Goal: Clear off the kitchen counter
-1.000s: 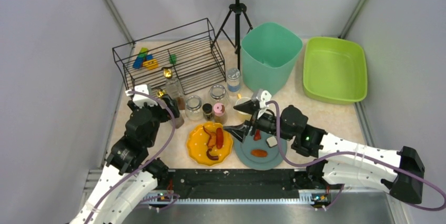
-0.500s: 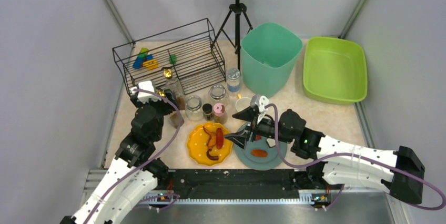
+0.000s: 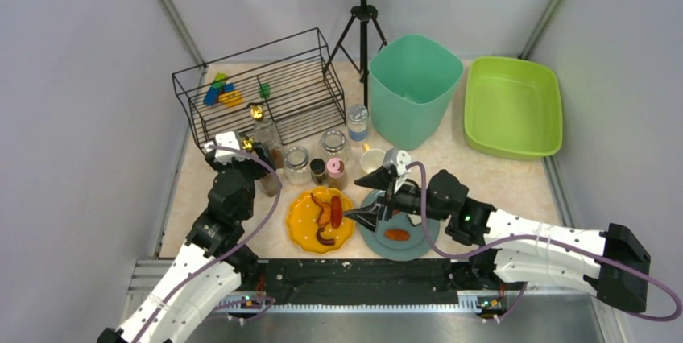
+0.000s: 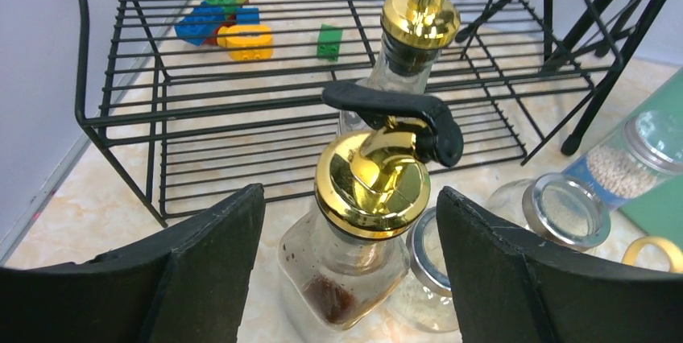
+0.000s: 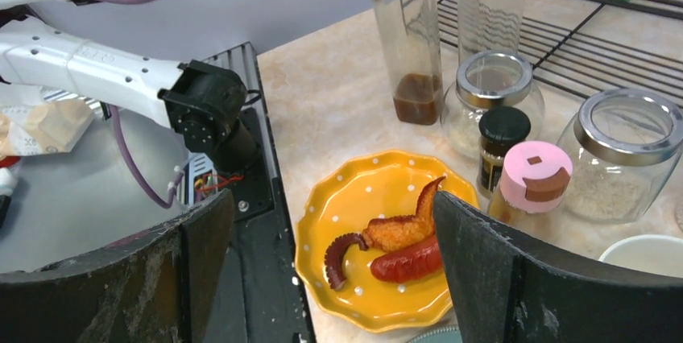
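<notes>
The beige kitchen counter (image 3: pixel 483 174) holds a yellow dotted plate (image 3: pixel 300 222) with a sausage (image 5: pixel 407 262), a fried wing (image 5: pixel 399 230) and a tentacle (image 5: pixel 338 254). A teal plate (image 3: pixel 378 238) with food scraps lies to its right. My right gripper (image 3: pixel 366 196) is open and empty, hovering over the yellow plate's right side (image 5: pixel 334 198). My left gripper (image 3: pixel 250 167) is open, its jaws on either side of a gold-capped glass bottle (image 4: pixel 370 182) with brown dregs, not touching it (image 4: pixel 350 192).
A second gold-capped bottle (image 4: pixel 419 21) stands behind it, and several glass jars (image 3: pixel 334 143) and small spice jars (image 3: pixel 335 170) cluster nearby. The black wire rack (image 3: pixel 242 77) holds toy bricks. A green bin (image 3: pixel 412 85), a lime tub (image 3: pixel 511 105) and a tripod (image 3: pixel 362 29) stand at the back.
My left gripper has moved forward to the gold-capped bottle. My right gripper has moved a little lower.
</notes>
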You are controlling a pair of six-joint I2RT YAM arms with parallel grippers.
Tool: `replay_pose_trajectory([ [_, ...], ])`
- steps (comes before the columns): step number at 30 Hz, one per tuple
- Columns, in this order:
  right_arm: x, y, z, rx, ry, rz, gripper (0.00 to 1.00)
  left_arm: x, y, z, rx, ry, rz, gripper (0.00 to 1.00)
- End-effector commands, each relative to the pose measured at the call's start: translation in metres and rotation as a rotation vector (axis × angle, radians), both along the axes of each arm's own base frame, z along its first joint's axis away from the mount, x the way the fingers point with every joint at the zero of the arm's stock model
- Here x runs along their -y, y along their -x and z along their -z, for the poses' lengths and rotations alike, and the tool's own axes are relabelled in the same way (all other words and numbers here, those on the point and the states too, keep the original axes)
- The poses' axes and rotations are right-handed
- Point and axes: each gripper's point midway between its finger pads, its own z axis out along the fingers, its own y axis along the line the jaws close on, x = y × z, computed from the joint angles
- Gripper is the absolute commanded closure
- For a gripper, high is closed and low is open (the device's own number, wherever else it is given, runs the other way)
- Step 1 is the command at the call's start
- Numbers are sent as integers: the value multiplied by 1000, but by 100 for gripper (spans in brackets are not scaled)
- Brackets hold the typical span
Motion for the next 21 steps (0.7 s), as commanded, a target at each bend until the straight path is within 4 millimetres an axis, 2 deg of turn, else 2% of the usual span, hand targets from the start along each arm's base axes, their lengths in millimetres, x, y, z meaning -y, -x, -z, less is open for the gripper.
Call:
replay_pose_trajectory([
  [1, -3, 9, -7, 7, -39, -41, 8, -2, -1, -22, 91, 52, -20, 19],
  [6, -7, 11, -2, -16, -38, -58, 8, 2, -4, -17, 71, 42, -7, 24],
  [14, -5, 13, 0, -28, -30, -61, 8, 8, -12, -13, 89, 64, 6, 28],
  [21, -3, 15, 11, -53, -13, -62, 8, 8, -15, -7, 86, 66, -11, 40],
])
